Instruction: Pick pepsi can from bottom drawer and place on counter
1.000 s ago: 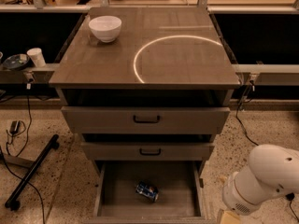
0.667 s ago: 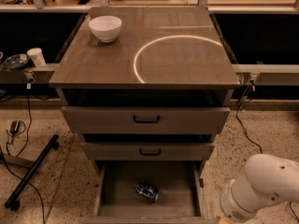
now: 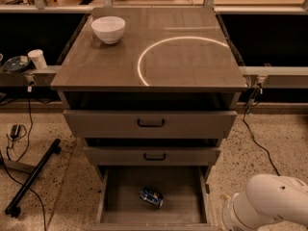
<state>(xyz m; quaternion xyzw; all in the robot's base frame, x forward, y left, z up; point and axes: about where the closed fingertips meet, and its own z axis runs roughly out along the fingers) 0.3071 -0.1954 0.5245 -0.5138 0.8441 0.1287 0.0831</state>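
Note:
The pepsi can (image 3: 152, 197) lies on its side on the floor of the open bottom drawer (image 3: 185, 196), near the middle. The counter (image 3: 187, 66) is the glossy cabinet top with a bright ring of reflected light. Only a white rounded part of my arm (image 3: 269, 208) shows, at the bottom right, to the right of the drawer. The gripper itself is out of view.
A white bowl (image 3: 108, 29) stands on the counter's back left corner. The two upper drawers (image 3: 151, 123) with black handles are partly pulled out above the bottom drawer. A black pole (image 3: 31, 177) and cables lie on the floor at left. A cup (image 3: 37, 58) sits on a left shelf.
The white arm part has sunk a little lower at the bottom right. The can and the drawers have not moved.

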